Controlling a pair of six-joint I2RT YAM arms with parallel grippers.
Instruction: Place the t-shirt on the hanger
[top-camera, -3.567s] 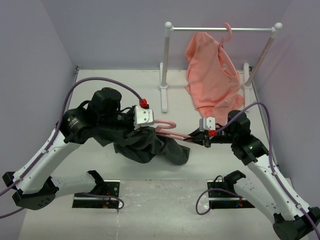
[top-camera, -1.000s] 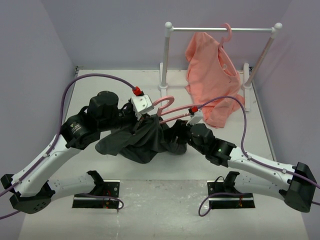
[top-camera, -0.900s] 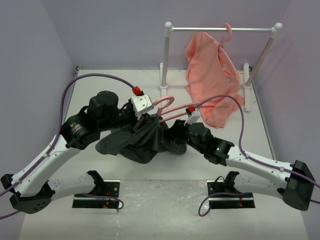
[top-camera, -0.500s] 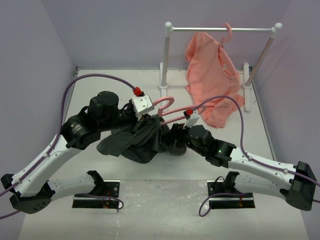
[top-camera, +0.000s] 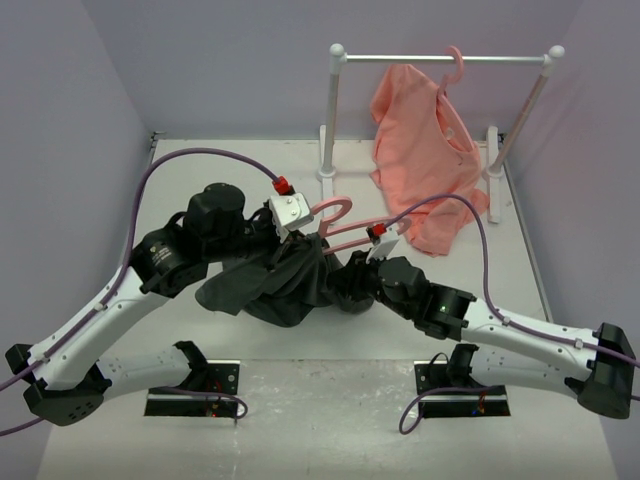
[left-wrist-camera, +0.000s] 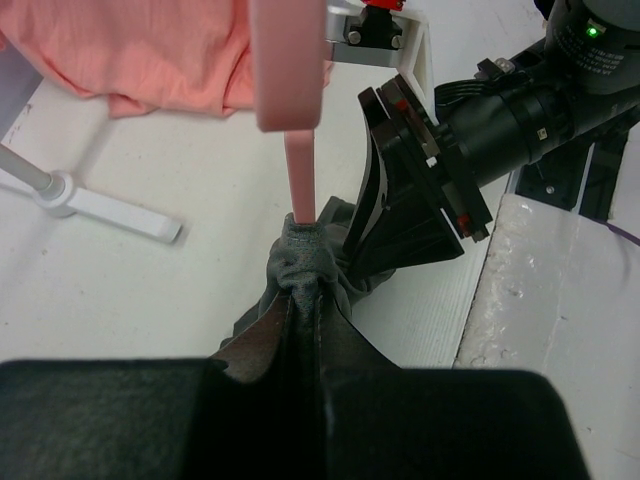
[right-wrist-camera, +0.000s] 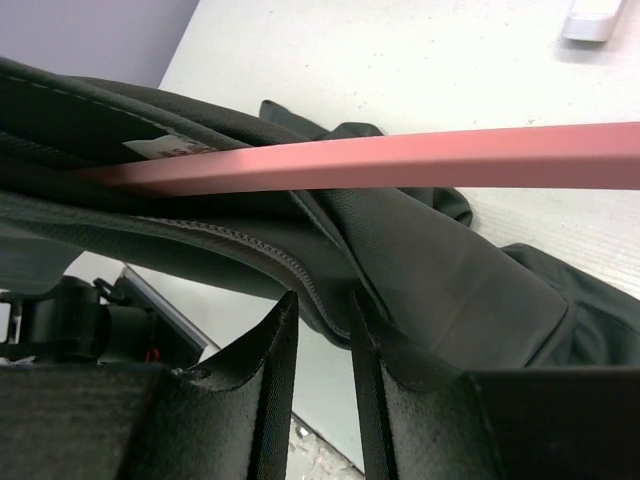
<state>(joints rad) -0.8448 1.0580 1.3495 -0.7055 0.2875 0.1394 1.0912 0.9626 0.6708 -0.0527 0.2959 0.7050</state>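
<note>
I see the white counter (top-camera: 200, 160) running from the arm bases to the back wall. At its far right stands the white rail (top-camera: 440, 58). A salmon-pink garment (top-camera: 425, 150) hangs from the rail on its own pink hanger, with the lower edge draped onto the counter.

The t-shirt (top-camera: 285, 290) is a dark bunched mass at mid-counter, between my two arms. It hangs partly lifted from the hanger (right-wrist-camera: 450, 160). The hanger's hook sticks out toward the rail, and one sloping arm runs across the cloth. From the right wrist, that pink arm goes in under the shirt's stitched edge beside a small white tag.

My left pincer (left-wrist-camera: 303, 300) is clamped tight on the shirt's cloth, just where it bunches around the pink shaft.

My right pincer (right-wrist-camera: 320, 300) sits low against the shirt's right side. Its jaws stand a narrow gap apart, with a seamed fold of the shirt at their tips. I cannot tell whether it has the cloth pinched or is merely touching it.
</note>
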